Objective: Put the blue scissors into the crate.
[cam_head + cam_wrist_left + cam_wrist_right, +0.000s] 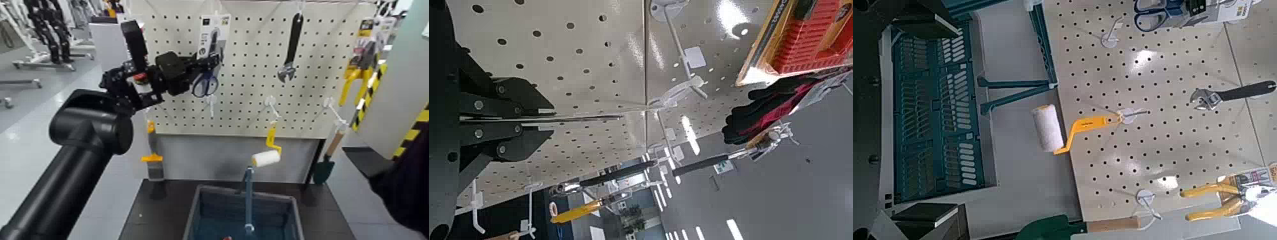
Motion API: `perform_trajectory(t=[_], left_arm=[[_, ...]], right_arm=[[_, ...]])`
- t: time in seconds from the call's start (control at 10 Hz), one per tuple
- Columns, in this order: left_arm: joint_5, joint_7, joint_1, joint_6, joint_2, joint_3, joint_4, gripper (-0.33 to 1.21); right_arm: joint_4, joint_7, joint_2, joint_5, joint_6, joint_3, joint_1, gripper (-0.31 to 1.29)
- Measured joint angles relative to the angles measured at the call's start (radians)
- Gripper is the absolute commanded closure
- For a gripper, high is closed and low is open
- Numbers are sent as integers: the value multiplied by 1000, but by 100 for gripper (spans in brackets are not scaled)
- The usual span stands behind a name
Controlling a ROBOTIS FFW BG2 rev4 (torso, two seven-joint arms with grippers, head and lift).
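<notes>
Before you stands the pegboard point(255, 60), with the crate point(193, 214) on the dark floor below, its blue handle post point(249, 201) sticking up. Your left gripper point(214, 62) is at the board, closed on the card of the blue scissors point(205, 84), which are up by their peg. Your right gripper point(945, 115) stands wide open, empty, near the crate. Mind the paint roller point(265, 157) hanging by the handle post; the wrench point(290, 48) hangs farther right. Only your left wrist view shows the card edge-on between the fingers point(534, 98), plus dark gloves point(754, 112) beyond.
</notes>
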State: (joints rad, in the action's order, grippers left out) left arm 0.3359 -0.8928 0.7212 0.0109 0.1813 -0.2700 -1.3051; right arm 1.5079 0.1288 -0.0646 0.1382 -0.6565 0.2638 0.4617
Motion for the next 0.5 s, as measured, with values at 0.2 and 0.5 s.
perform_trajectory(t=[0.2, 0.5], left_arm=[[5, 0, 0, 5, 4, 3, -43, 115], [10, 6, -21, -33, 10, 3, -162, 115]], right_arm=[[0, 0, 0, 0, 0, 0, 0, 8], [-1, 0, -1, 1, 0, 0, 0, 8]])
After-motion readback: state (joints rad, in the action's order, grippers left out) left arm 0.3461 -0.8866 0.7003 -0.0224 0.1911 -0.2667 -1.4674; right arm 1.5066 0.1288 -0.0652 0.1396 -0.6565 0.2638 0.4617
